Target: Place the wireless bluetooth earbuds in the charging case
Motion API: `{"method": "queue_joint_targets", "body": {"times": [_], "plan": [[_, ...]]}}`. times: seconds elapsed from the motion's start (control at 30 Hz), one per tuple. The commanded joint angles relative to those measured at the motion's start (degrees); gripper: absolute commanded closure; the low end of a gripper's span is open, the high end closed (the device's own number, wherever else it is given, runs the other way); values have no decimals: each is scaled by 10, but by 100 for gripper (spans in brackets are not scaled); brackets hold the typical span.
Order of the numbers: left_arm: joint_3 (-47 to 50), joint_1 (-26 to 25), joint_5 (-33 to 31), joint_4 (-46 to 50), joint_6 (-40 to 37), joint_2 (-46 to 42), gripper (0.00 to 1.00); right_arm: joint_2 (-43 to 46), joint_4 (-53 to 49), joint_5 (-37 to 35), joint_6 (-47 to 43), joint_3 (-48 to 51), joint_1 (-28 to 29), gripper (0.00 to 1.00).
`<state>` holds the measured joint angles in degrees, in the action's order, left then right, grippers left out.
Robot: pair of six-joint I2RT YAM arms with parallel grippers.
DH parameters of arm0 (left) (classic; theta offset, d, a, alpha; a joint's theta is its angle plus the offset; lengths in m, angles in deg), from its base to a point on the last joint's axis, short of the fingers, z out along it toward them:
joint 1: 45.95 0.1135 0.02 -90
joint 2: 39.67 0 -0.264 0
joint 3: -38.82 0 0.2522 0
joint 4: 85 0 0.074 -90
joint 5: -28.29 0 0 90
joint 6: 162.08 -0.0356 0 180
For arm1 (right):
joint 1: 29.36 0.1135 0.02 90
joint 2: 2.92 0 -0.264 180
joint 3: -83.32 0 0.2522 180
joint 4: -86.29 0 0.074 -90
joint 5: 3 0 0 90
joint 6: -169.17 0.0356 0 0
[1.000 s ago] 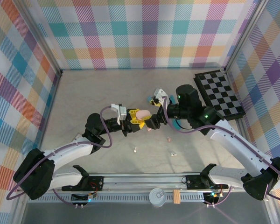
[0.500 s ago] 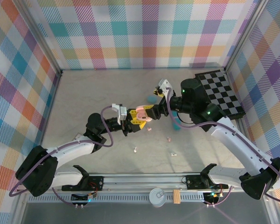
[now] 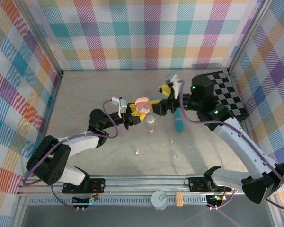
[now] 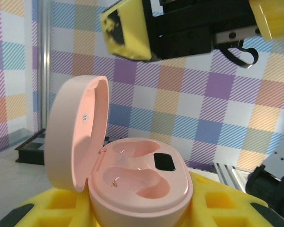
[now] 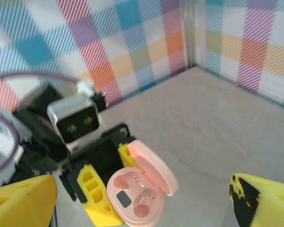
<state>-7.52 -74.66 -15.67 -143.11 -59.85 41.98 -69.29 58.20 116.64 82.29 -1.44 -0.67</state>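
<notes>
The left tool (image 3: pixel 135 110) is clenched on an open pale pink oval charging case (image 3: pixel 142 104), holding it above the grey worktop (image 3: pixel 85 94) with its lid tipped up. Just right of the case, the right tool (image 3: pixel 162 97) hangs released, its yellow fingers spread wide. Tiny stemmed wireless earbuds (image 3: pixel 171 140) lie loose on the worktop, apart from the case and near a long teal stick (image 3: pixel 179 122).

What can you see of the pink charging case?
The pink charging case is a smooth, glossy oval of plastic, its hinged lid standing open. Two moulded wells sit empty beside a small dark window. It is held aloft, upright, clamped between the yellow fingers of the left end effector.
</notes>
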Motion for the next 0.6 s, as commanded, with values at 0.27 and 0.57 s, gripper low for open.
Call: {"method": "queue_joint_targets", "body": {"times": [0.27,0.57], "plan": [[-99,69,27,-46,32,86,68,-121,4,-4,204,-47,-153,9],[-101,82,34,-51,7,106,68,-91,-27,-53,201,82,-141,11]]}}
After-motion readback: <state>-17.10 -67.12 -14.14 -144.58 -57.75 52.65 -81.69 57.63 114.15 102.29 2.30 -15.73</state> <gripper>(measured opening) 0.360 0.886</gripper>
